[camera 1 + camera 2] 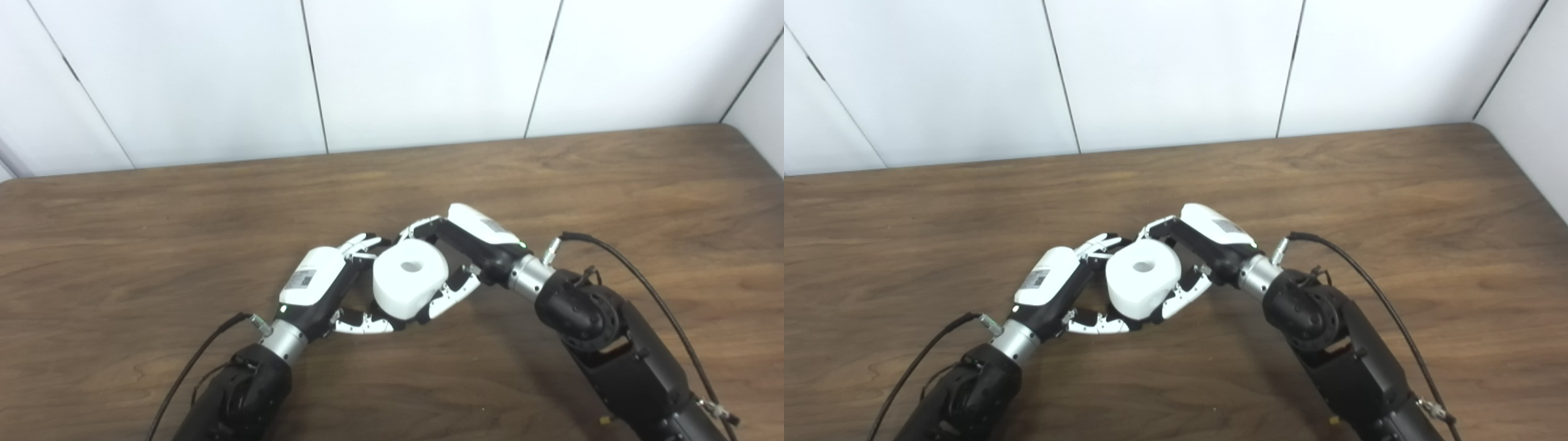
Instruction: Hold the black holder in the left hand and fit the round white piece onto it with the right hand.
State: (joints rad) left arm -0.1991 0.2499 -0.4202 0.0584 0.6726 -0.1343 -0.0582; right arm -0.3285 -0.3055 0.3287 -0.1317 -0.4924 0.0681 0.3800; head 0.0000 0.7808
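r hand (471, 245) grips round white piece (409, 278), bore up for fitting; l hand (321, 288) curls beneath, black holder hidden; mid table (184, 233), toward near edge.

bare table (551, 177) all around, both hands crowding round white piece (409, 278)

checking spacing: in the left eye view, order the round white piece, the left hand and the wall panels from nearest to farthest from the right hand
1. Round white plastic piece: touching the right hand, on its left.
2. Left hand: just beyond the piece, left.
3. White wall panels: far behind the wooden table.
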